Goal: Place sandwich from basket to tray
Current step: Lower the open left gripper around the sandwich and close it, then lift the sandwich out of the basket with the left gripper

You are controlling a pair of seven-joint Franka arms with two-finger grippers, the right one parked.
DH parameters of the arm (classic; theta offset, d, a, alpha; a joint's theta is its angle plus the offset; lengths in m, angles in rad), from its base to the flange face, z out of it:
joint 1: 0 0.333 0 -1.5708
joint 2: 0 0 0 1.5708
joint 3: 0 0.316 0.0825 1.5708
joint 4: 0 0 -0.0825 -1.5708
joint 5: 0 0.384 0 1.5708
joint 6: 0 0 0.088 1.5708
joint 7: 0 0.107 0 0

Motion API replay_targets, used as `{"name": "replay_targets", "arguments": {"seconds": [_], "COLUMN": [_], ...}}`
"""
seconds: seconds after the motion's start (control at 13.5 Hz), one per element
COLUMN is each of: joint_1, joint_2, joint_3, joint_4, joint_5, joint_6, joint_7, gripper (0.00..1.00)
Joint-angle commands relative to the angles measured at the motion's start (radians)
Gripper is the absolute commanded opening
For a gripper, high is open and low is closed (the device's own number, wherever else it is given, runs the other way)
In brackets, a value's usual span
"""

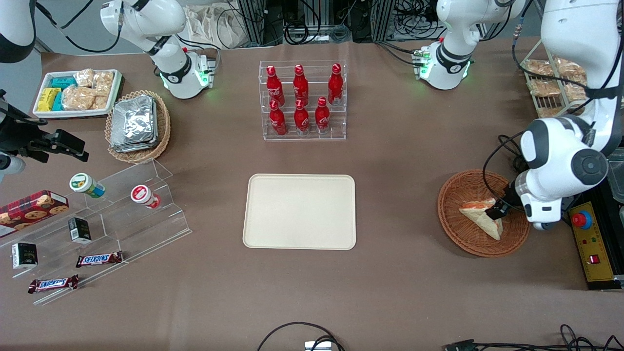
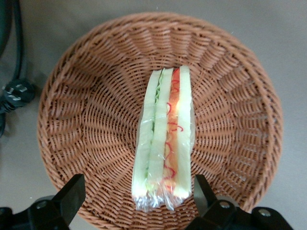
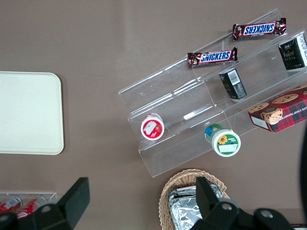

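Note:
The sandwich is a plastic-wrapped triangular wedge lying in the reddish-brown wicker basket toward the working arm's end of the table. In the left wrist view its edge shows pale bread with green and orange-red layers, resting on the basket's weave. My left gripper hangs over the basket, open, with one finger on each side of the sandwich's wrapped end; the fingers stand apart from it. The cream-beige tray lies flat at the table's middle, with nothing on it.
A clear rack of red bottles stands farther from the front camera than the tray. A control box with a red button and a black cable lie beside the basket. Snack shelves and a foil-packet basket sit toward the parked arm's end.

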Motion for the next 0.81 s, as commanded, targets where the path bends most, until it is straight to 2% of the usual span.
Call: {"name": "replay_targets", "arguments": {"seconds": [0.0, 0.3, 0.37, 0.44, 0.52, 0.59, 0.67, 0.74], "joint_1": [-0.006, -0.006, -0.006, -0.006, -0.006, -0.004, -0.004, -0.004], "joint_2": [0.052, 0.084, 0.087, 0.09, 0.09, 0.09, 0.086, 0.078], "joint_3": [-0.006, -0.006, -0.006, -0.006, -0.006, -0.006, -0.006, -0.006], "joint_4": [-0.001, 0.008, 0.011, 0.011, 0.01, 0.011, 0.014, 0.014], "joint_5": [-0.009, -0.024, -0.024, -0.029, -0.031, -0.032, -0.032, -0.032], "joint_6": [0.058, 0.08, 0.08, 0.08, 0.08, 0.078, 0.075, 0.067], "joint_7": [-0.011, -0.014, -0.014, -0.014, -0.014, -0.014, -0.017, -0.027], "gripper": [1.0, 1.0, 0.86, 0.5, 0.21, 0.04, 0.0, 0.0]}}
